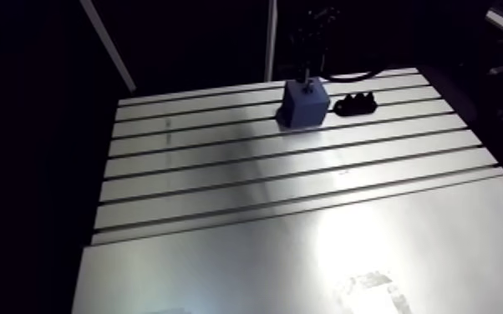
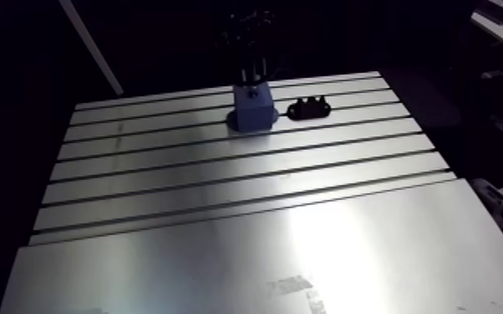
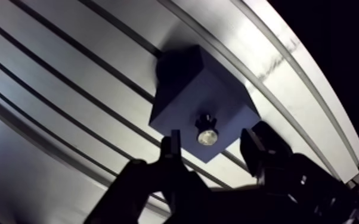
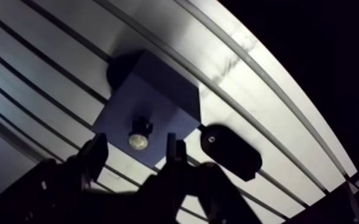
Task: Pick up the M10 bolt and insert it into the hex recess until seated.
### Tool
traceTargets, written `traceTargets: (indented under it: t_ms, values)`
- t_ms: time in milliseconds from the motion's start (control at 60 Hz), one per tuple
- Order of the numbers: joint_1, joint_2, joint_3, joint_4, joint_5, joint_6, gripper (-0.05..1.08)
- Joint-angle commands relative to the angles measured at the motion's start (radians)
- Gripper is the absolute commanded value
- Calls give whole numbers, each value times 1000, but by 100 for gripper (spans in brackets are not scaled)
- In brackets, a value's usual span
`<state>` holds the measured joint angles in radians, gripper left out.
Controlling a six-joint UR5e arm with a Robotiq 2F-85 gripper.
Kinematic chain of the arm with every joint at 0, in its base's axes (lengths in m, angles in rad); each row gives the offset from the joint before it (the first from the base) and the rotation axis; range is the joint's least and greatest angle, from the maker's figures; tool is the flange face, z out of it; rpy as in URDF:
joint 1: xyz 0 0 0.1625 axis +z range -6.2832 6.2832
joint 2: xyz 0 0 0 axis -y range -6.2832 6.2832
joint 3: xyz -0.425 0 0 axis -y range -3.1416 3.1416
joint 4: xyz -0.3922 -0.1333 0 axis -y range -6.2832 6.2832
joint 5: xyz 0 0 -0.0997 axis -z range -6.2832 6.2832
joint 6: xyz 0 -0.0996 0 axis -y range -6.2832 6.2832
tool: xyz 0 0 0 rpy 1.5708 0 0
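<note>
hand point(image 3: 213, 140) open, empty, over bolt point(image 3: 206, 127) standing in blue block point(image 3: 185, 89); the wrist view shows this.

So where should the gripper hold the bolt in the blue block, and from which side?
Grip the bare stem of the bolt above the blue block, coming straight down from above. It stands upright out of the block's top face, so only that stem is free, and the open fingers of the gripper sit on either side of it.
</note>
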<state>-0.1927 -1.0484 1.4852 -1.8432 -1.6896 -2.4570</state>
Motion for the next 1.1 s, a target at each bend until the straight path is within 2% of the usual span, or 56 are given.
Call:
traceTargets:
  t_ms: [17, 267, 433, 500, 533, 633, 667, 700, 717, 733, 767, 783, 800, 817, 850, 867, 900, 917, 933, 950, 967, 983, 1017, 1100]
  values:
    - [-2, -3, -1, -2, 15, 14, 0]
    - [-7, -8, -3, -3, 19, 18, 0]
    - [-10, -11, -3, -1, 37, 27, 0]
    - [-13, -15, -7, 0, 58, 63, 0]
    - [-13, -15, -6, 0, 63, 74, 0]
    - [-14, -22, -6, 3, 66, 102, 4]
    - [-19, -29, -6, 3, 66, 127, 11]
    - [-19, -29, -6, 3, 66, 127, 11]
    - [-19, -29, -6, 3, 66, 142, 18]
    - [-19, -29, -6, 3, 66, 142, 18]
    - [-22, -33, -4, 4, 66, 182, 33]
    - [-22, -33, -4, 4, 66, 182, 33]
    - [-23, -36, -4, 6, 65, 206, 43]
    - [-23, -36, -4, 6, 65, 206, 43]
    - [-25, -38, -3, 8, 64, 251, 60]
    - [-25, -38, -3, 8, 64, 251, 60]
    - [-27, -38, -3, 8, 66, 298, 81]
    - [-27, -38, -3, 8, 66, 298, 81]
    - [-28, -38, -1, 5, 67, 328, 89]
    - [-28, -38, -1, 5, 67, 328, 89]
    - [-31, -37, -1, 6, 67, 360, 97]
    - [-31, -37, -1, 6, 67, 360, 97]
    - [-31, -37, 3, 6, 72, 405, 104]
    - [-33, -37, 7, 3, 76, 439, 107]
